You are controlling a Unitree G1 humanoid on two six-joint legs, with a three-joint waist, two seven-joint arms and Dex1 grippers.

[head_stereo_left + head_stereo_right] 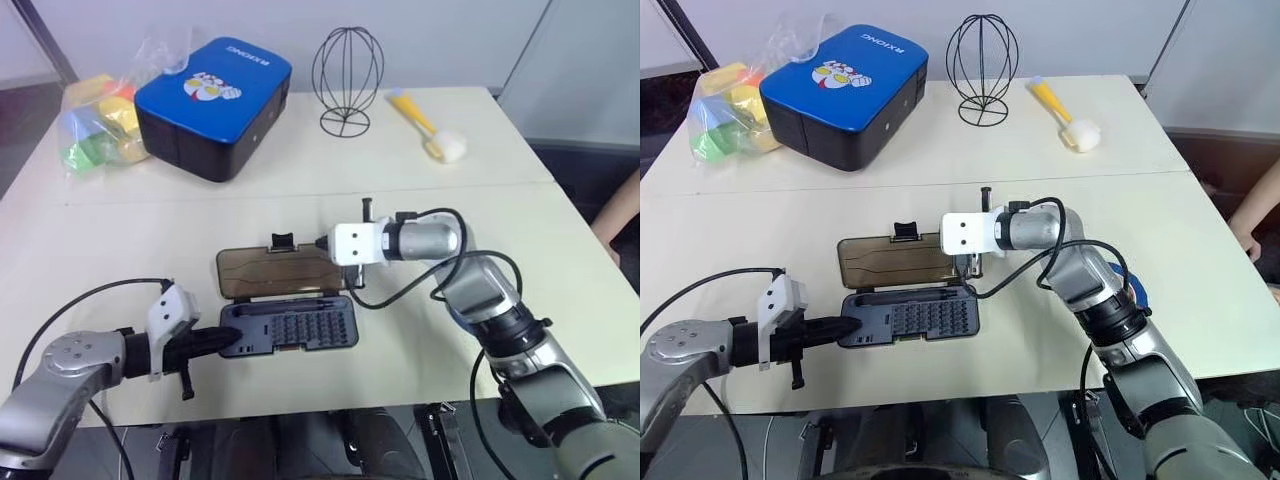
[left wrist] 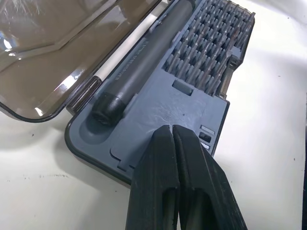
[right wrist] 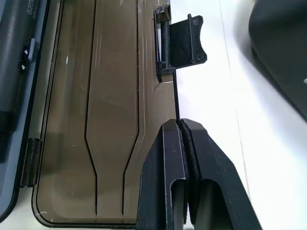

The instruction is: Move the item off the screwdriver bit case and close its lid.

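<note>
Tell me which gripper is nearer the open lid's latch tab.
Right. The right gripper sits shut at the lid edge, just beside the latch tab. The left gripper, also shut, rests on the grey tray half, across the case from the tab.

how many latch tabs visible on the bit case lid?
1. A black latch tab sticks out from the far long edge of the open lid of the screwdriver bit case, near its middle. Others may be hidden by the right gripper.
</note>
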